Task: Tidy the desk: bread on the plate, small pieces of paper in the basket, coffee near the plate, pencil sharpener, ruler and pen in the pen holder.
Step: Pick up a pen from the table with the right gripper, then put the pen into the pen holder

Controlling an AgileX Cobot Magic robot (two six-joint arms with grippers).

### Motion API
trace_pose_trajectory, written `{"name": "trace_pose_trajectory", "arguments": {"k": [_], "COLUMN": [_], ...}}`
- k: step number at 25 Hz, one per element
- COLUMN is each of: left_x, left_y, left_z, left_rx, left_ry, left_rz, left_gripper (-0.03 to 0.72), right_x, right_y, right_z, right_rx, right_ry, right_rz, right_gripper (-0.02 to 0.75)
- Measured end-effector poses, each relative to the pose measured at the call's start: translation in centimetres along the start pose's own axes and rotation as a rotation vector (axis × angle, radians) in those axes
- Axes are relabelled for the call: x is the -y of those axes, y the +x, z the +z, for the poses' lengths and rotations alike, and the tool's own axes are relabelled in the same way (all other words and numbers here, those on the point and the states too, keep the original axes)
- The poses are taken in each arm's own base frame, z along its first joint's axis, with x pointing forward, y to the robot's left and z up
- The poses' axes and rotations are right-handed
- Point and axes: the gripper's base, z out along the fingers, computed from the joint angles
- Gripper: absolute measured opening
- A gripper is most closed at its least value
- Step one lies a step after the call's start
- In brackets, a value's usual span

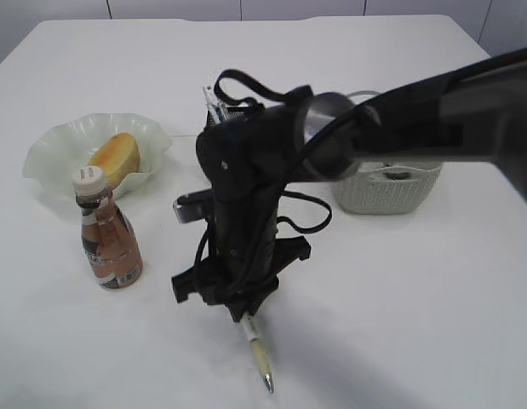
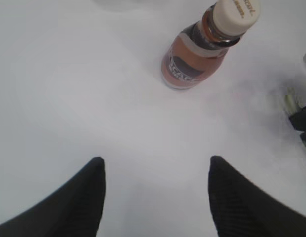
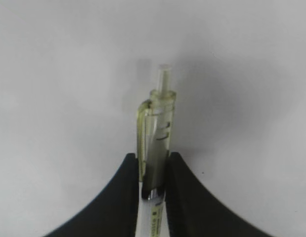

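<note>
pale green plate (image 1: 54,153) holds bread (image 1: 115,158); right gripper (image 3: 153,192) pinches the pen (image 3: 156,133); left gripper (image 2: 155,190) stands wide, empty, near the coffee bottle (image 2: 202,49).

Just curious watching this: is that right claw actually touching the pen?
Touching. The right wrist view shows the right gripper with both fingers pressed against the pen.

A: The pen (image 3: 155,143) looks like clear, glossy plastic with a yellowish tint and a shiny metal ring lower down. The fingers (image 3: 118,197) pinching it are matt black, kinda finely textured.

B: Yep. At 9 o'clock, the bottle (image 1: 108,239) has a smooth white cap and a glossy label. The plate (image 1: 67,145) looks like translucent glass, the basket (image 1: 386,189) woven matt plastic, and the table (image 1: 416,324) plain matt white.
</note>
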Motion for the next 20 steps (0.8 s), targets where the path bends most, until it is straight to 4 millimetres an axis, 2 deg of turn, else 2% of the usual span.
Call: {"name": "trace_pose_trajectory", "arguments": {"k": [5, 10, 13, 17, 20], "left_x": [0.0, 0.0, 0.0, 0.0, 0.0], "left_y": [0.0, 0.0, 0.0, 0.0, 0.0], "left_z": [0.0, 0.0, 0.0, 0.0, 0.0], "left_rx": [0.000, 0.000, 0.000, 0.000, 0.000], "left_ry": [0.000, 0.000, 0.000, 0.000, 0.000], "left_rz": [0.000, 0.000, 0.000, 0.000, 0.000], "left_gripper": [0.479, 0.479, 0.479, 0.479, 0.479], "right_x": [1.8, 5.9, 9.0, 12.7, 13.6], "right_y": [-1.1, -1.9, -2.3, -3.2, -4.0], "right_z": [-5.0, -10.9, -13.7, -15.8, -16.6], "right_rx": [0.179, 0.386, 0.514, 0.676, 0.801], "right_ry": [-0.047, -0.067, -0.064, -0.043, -0.027], "right_rz": [0.008, 0.024, 0.070, 0.124, 0.100], "right_gripper": [0.108, 0.107, 0.107, 0.106, 0.106]}}
